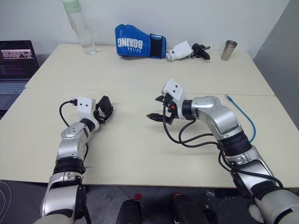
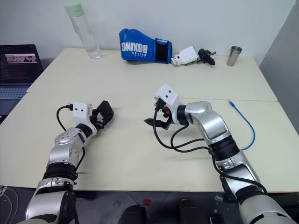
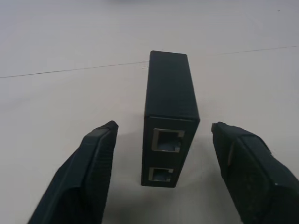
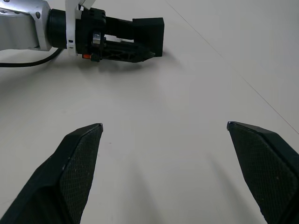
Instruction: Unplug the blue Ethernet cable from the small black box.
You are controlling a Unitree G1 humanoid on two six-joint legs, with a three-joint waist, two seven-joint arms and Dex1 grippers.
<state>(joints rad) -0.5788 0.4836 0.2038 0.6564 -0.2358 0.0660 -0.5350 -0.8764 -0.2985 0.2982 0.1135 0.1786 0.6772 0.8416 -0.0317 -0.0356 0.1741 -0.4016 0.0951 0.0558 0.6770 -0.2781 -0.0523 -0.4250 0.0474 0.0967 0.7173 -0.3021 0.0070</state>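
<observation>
On the near-left part of the tabletop [image 1: 140, 154], left gripper [image 1: 104, 112] sits low with its fingers [image 3: 88, 172] spread apart, straddling the small black box [image 3: 169, 116] without touching it. Box stands on edge on the tabletop between the fingers, gap on both sides. Two empty ports face the wrist camera, stacked one above the other, nothing plugged into either.

Right gripper [image 1: 161, 108] is near the middle of the tabletop, pointing toward the left gripper, fingers [image 4: 74, 168] wide open and holding nothing. Well apart from the box.

Blue Ethernet cable [image 1: 244, 116] lies loose on the right side of the tabletop, beyond the right forearm, curving toward the right edge. One plug end shows at its far end, free on the surface. Well apart from the box and both grippers.

Far edge, left to right: clear bottle [image 1: 80, 27] with a pale green cap, blue boxing glove [image 1: 138, 42], a white-and-black gripper-like device [image 1: 187, 50] lying on its side, metal cup [image 1: 228, 50]. Laptop [image 1: 16, 65] sits off the far-left side, screen on.
</observation>
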